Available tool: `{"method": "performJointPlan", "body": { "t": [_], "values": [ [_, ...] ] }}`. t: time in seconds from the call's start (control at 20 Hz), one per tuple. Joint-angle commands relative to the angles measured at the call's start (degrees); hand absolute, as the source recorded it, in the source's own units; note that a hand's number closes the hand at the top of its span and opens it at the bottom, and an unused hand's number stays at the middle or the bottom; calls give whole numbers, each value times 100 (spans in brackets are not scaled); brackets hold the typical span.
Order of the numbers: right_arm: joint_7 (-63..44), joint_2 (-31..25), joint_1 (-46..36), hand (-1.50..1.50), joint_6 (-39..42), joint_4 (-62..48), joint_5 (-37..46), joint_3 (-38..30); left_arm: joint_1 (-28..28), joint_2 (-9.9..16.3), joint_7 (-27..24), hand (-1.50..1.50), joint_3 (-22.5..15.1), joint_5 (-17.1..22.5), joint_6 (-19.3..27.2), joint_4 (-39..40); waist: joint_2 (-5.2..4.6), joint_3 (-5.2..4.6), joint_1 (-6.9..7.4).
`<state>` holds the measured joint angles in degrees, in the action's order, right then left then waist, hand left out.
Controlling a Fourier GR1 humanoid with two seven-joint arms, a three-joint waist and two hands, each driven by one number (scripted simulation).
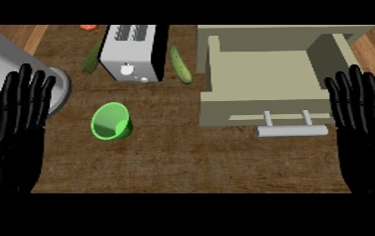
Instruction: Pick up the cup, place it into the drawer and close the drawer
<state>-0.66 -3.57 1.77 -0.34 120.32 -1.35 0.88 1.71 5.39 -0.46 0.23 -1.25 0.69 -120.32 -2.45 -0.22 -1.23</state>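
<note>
A green cup (111, 122) lies tipped on the brown counter, left of centre, its opening turned toward me. The beige drawer (264, 112) stands pulled open at the right, its inside bare, with a grey bar handle (291, 130) on its front. My left hand (22, 116) rests open at the left edge, fingers up, well left of the cup. My right hand (355, 116) rests open at the right edge, beside the drawer's right side. Neither hand touches anything.
A silver toaster (132, 52) stands at the back, with a cucumber (179, 64) to its right and another (92, 57) to its left. A grey round object (57, 86) sits at the left edge. Something red (89, 27) lies at the far back.
</note>
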Motion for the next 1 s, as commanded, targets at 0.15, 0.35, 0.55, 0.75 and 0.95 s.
{"method": "performJointPlan", "body": {
  "t": [0.15,0.35,0.55,0.75,0.95],
  "values": [
    [-198,104,-689,-150,-170,-457,440,293,-750,-340,62,-150,-183,-692,584,659,235,22,121],
    [-453,-104,-354,-150,457,-147,-592,90,-603,-530,-28,-150,-401,286,1229,1104,230,19,97],
    [-668,-169,-384,-150,493,-33,-596,36,-1137,-535,-3,-150,-717,231,1651,1555,242,22,95],
    [-400,-203,-253,-150,619,-100,-625,-173,-1273,-537,-428,-150,-662,313,1839,1966,244,22,102],
    [-685,-182,-210,-150,646,42,-641,-85,-853,-538,-157,-150,-1117,149,1942,1419,250,22,115]
  ]
}}
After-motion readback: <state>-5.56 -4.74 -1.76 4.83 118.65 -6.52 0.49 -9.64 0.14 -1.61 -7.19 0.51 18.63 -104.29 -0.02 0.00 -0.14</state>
